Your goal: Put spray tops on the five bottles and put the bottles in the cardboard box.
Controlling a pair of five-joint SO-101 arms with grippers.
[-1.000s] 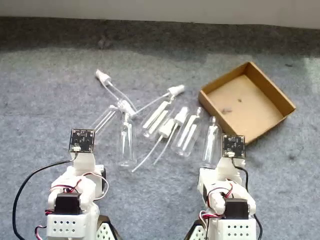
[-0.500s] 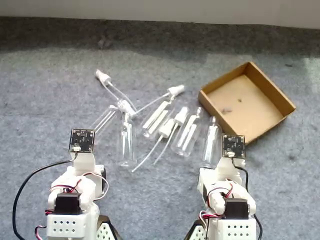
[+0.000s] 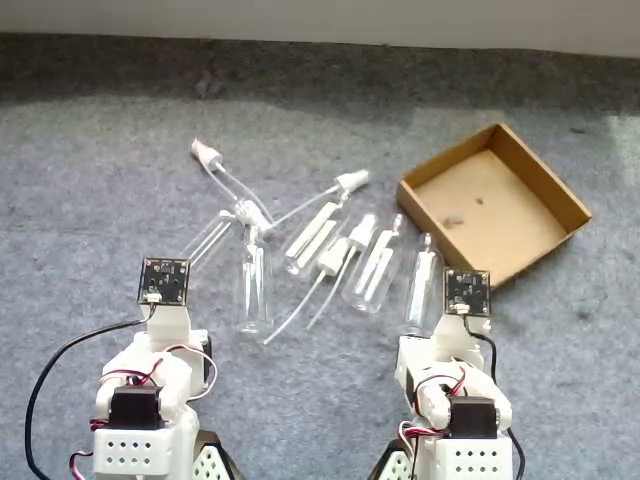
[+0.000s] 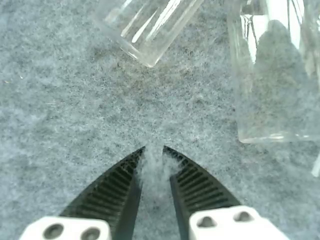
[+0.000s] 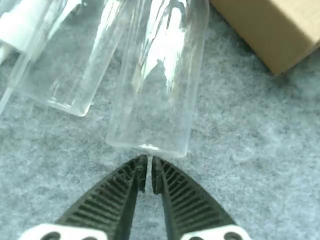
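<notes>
Bottles (image 3: 253, 280) lie scattered beside cardboard box (image 3: 543, 170).
We see left gripper (image 4: 153, 149) barely apart, right gripper (image 5: 149, 159) together just beside 1 bottle (image 5: 160, 75) base; necks cut off.

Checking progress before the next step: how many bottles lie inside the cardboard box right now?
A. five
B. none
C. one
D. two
B: the cardboard box shows just its bare brown floor, while the clear bottles all lie on the grey carpet beside it.
</notes>
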